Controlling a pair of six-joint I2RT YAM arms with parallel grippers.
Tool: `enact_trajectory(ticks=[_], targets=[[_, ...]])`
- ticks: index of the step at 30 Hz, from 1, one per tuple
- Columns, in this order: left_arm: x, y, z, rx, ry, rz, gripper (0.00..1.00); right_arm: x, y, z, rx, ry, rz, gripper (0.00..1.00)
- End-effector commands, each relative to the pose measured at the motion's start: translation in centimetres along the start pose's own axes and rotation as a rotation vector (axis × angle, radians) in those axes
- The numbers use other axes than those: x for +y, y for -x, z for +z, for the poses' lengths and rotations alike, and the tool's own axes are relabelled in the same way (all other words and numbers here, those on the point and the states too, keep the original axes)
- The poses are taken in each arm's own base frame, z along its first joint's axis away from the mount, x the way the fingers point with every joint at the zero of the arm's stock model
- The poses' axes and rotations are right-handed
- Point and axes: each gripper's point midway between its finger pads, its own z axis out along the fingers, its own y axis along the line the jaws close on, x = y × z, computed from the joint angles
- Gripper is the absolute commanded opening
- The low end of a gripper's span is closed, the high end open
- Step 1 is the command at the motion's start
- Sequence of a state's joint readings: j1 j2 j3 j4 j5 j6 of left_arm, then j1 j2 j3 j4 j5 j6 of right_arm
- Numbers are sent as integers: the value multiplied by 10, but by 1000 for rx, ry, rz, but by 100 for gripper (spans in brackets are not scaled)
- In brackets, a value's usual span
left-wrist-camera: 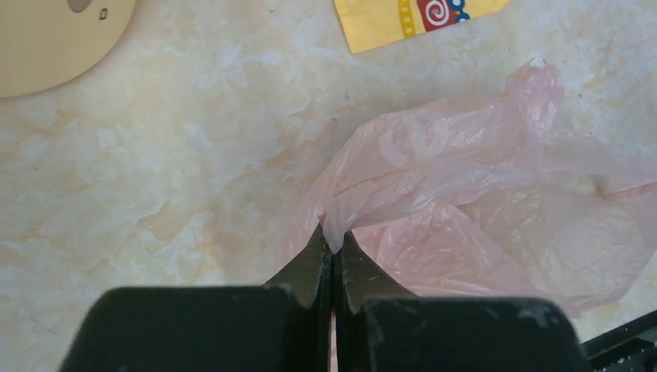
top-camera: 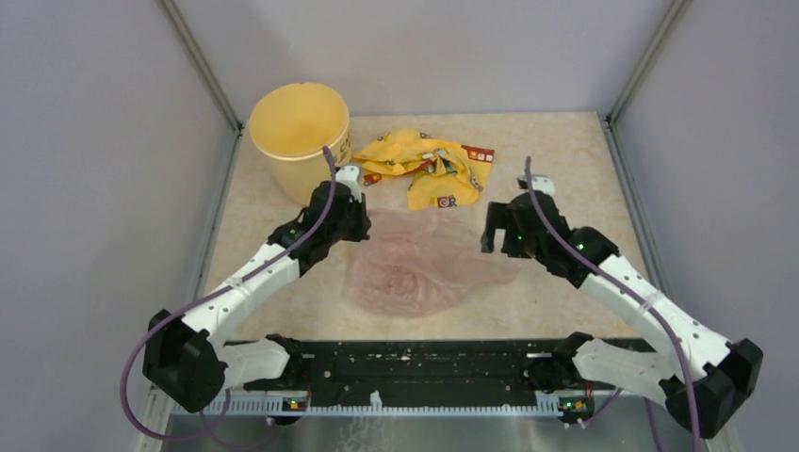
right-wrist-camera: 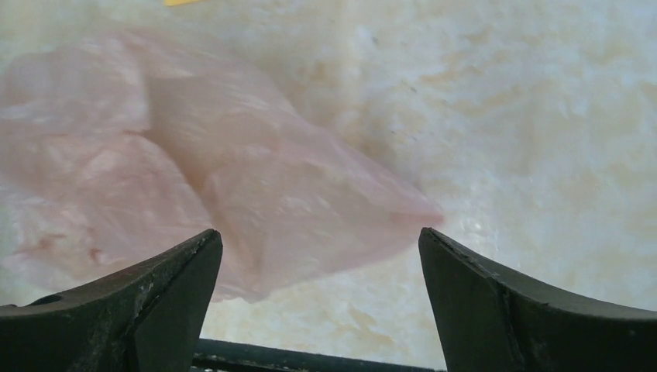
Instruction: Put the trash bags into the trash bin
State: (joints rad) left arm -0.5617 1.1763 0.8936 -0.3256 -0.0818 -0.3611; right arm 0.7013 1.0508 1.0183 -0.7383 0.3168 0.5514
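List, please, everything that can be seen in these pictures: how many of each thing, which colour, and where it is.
trash bin: one, pale yellow with an orange-yellow inside, far left corner of the table.
wrapper: one, yellow with printed pictures, crumpled, far middle, right of the bin.
trash bag: one, translucent pale pink, middle of the table, between the two grippers.
table: one, beige marbled top, under everything.
left arm: one, white and black, reaching from the near left.
right arm: one, white and black, reaching from the near right.
left gripper: one, black, shut on the bag's left edge.
right gripper: one, black, open over the bag's right end, holding nothing.
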Motion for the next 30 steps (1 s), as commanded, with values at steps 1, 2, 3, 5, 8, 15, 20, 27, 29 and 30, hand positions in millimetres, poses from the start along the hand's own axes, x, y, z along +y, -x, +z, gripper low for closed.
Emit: enact_trajectory(ticks=[1,2,3,5,8,15,20,27,29,30], targets=[[13,8,-1,-30,32,-47,0,-27,-22,-4,15,-22,189,97],[13,8,-1,-29,26,-48,0,-30,-26,-2,14,-28,210,97],[14,9,-1,-28,21,-50,0,-34,-29,0,13,-40,229,96],[12,8,0,-27,4,-45,0,-42,-34,8,12,-59,270,95],[9,6,1,-16,-17,-42,0,-51,-39,26,16,-48,330,91],[2,3,4,-3,-55,-46,0,-64,-49,65,60,-67,377,78],[-1,6,3,-4,-73,-39,0,-74,-71,85,102,-111,369,76],[-9,12,2,-4,-106,-37,0,-83,-76,110,110,-171,346,74],[-12,12,1,-2,-120,-36,0,-83,-74,114,110,-173,336,73],[-13,13,0,-2,-130,-35,0,-82,-74,116,112,-174,334,72]])
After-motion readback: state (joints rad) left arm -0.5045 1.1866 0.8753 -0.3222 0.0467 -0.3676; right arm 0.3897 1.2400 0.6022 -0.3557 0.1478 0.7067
